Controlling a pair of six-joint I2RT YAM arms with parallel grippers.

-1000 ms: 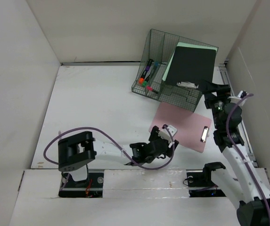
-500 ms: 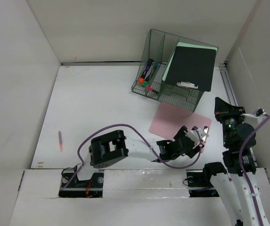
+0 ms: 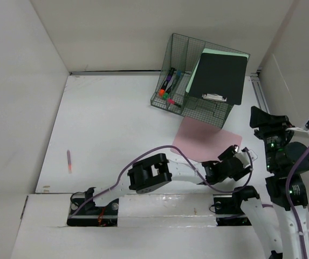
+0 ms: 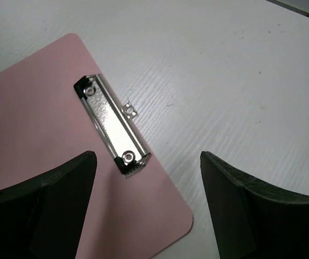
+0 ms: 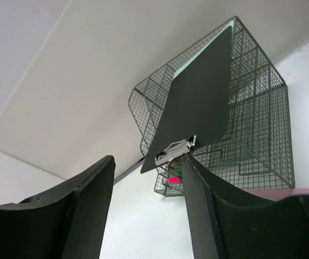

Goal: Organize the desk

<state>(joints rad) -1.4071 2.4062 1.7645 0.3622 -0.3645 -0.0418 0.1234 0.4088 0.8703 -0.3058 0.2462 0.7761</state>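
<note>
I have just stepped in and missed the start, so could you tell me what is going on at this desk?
Two robot arms are tidying the desk. The left gripper, open, hovers over the metal clip of a pink clipboard lying flat in front of the wire-mesh organizer, not gripping it. The right gripper is open and empty, facing the organizer, which holds a black clipboard and markers. A pink pen lies alone at the left.
</note>
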